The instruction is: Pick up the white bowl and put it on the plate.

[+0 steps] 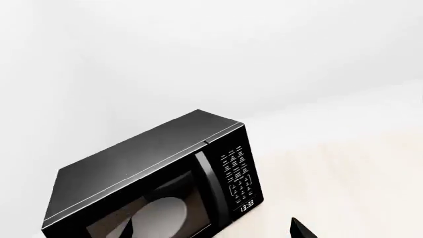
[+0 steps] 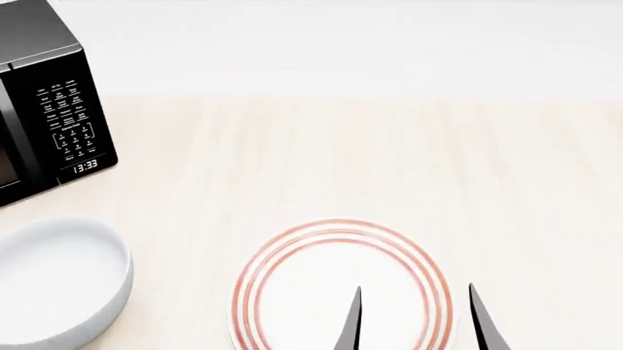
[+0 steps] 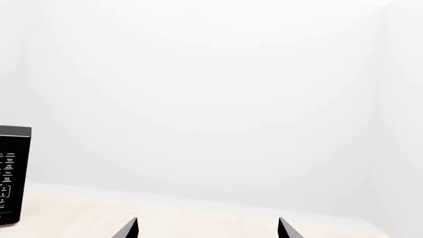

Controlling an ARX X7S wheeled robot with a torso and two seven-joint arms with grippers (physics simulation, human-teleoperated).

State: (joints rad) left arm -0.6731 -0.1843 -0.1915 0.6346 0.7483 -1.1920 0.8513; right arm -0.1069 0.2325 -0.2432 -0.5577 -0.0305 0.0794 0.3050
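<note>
The white bowl (image 2: 54, 281) stands upright on the table at the near left in the head view, empty. The plate (image 2: 292, 251), white with thin red rings, lies near the front centre, to the right of the bowl and apart from it. My right gripper (image 2: 416, 317) is open and empty, its two dark fingertips (image 2: 351, 324) over the plate's right half; it also shows open in the right wrist view (image 3: 207, 229). My left gripper (image 1: 211, 230) is open and empty, facing the microwave; it is out of the head view. Neither wrist view shows the bowl or the plate.
A black microwave (image 2: 49, 109) stands at the back left of the pale wooden table (image 2: 341, 160), behind the bowl. Its door is shut and a pale dish (image 1: 162, 215) shows through the window. It also shows in the right wrist view (image 3: 12, 173). A white wall lies behind.
</note>
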